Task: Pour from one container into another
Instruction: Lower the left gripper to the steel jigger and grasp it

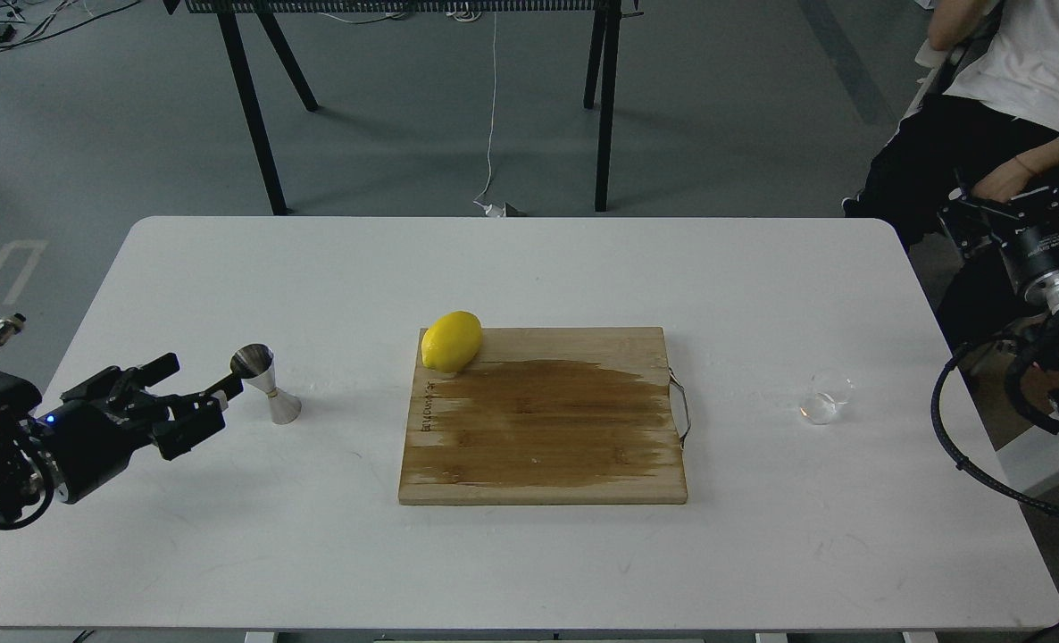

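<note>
Steel jigger (266,382) stands upright on the white table (226,554), on the left side, with its open mouth leaning a little toward me; I cannot tell if anything is inside. Far to the right, well apart from it, the clear glass cup (825,396) sits on the table near the right edge, and its content I cannot see either, because the glass is very transparent. Between the two containers lies a wooden cutting board (543,446) with a dark wet patch over most of it and a metal handle on its right edge. A lemon (451,341) rests at the far left corner of the board.

My left gripper (192,406) hovers just left of the jigger with fingers spread apart, one fingertip close to the jigger's rim, holding nothing. My right arm (1052,268) comes in at the right edge, and its gripper is in view, open and empty. A seated person (985,125) is at the far right.
</note>
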Robot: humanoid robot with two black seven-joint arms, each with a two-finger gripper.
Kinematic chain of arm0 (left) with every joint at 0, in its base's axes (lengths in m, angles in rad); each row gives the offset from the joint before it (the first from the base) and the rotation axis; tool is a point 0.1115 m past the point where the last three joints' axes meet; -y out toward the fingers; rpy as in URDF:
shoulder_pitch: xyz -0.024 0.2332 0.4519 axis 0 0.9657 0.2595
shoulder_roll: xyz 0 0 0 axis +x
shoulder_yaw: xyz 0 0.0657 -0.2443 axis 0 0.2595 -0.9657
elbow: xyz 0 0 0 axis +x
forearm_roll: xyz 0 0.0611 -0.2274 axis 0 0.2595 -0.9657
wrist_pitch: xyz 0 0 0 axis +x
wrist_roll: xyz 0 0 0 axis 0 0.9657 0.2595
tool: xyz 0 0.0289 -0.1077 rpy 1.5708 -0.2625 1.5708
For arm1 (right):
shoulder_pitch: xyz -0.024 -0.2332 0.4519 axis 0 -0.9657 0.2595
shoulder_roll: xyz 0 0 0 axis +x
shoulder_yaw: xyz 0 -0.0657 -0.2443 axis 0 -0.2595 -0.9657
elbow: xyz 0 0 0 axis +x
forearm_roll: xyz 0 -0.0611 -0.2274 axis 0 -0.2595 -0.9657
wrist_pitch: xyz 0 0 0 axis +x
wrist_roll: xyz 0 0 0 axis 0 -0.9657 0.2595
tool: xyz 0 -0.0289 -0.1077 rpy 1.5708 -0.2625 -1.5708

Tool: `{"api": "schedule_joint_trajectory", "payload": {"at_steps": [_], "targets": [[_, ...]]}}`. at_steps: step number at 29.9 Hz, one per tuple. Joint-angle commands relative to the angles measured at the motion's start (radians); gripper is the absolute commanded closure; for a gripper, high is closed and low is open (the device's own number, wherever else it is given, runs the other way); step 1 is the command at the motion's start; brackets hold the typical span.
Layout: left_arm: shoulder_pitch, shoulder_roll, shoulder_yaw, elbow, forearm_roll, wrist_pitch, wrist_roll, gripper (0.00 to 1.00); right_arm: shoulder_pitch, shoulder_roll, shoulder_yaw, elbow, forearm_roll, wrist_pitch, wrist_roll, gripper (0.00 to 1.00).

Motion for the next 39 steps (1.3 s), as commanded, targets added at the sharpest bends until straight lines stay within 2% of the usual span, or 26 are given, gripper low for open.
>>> {"api": "schedule_joint_trajectory", "payload": {"at_steps": [1, 10, 17, 28, 31, 35, 39], "targets": [[0.004, -0.069, 0.005, 0.120, 0.120, 0.053, -0.002, 0.01, 0.002, 0.024, -0.002, -0.067, -0.005, 0.000, -0.002, 0.00], [-0.027, -0.219, 0.006, 0.287, 0.139, 0.078, -0.018, 0.02, 0.009, 0.039, -0.002, -0.113, -0.034, 0.000, -0.005, 0.00], [-0.120, -0.325, 0.011, 0.453, 0.140, 0.098, -0.033, 0.13, 0.016, 0.039, -0.001, -0.113, -0.045, 0.000, -0.005, 0.00], [-0.134, -0.364, 0.011, 0.473, 0.133, 0.138, -0.022, 0.22, 0.016, 0.045, -0.002, -0.113, -0.053, 0.000, -0.005, 0.00], [-0.139, -0.367, 0.012, 0.493, 0.133, 0.133, -0.022, 0.30, 0.016, 0.045, -0.015, -0.113, -0.070, 0.000, -0.003, 0.00], [-0.163, -0.393, 0.012, 0.534, 0.137, 0.133, -0.028, 0.36, 0.016, 0.045, -0.021, -0.113, -0.071, 0.000, -0.003, 0.00], [-0.168, -0.396, 0.012, 0.536, 0.136, 0.133, -0.030, 0.50, 0.016, 0.045, -0.022, -0.113, -0.105, 0.000, -0.003, 0.00]]}}
